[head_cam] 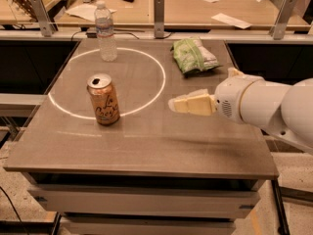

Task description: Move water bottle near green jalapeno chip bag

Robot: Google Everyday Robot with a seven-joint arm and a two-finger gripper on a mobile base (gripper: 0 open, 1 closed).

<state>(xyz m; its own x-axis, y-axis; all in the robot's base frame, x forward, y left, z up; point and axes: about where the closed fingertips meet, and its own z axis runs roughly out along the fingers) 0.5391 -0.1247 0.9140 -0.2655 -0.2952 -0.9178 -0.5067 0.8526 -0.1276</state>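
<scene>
The water bottle is clear with a white cap and stands upright at the far left of the table, on the white ring's far edge. The green jalapeno chip bag lies flat at the far right of the table. My gripper hangs over the table's right middle, pointing left, with nothing in it. It is in front of the bag and well to the right of the bottle.
An orange-tan drink can stands upright on the white ring's near edge, left of the gripper. The table has metal posts along its far edge. A desk with papers lies behind.
</scene>
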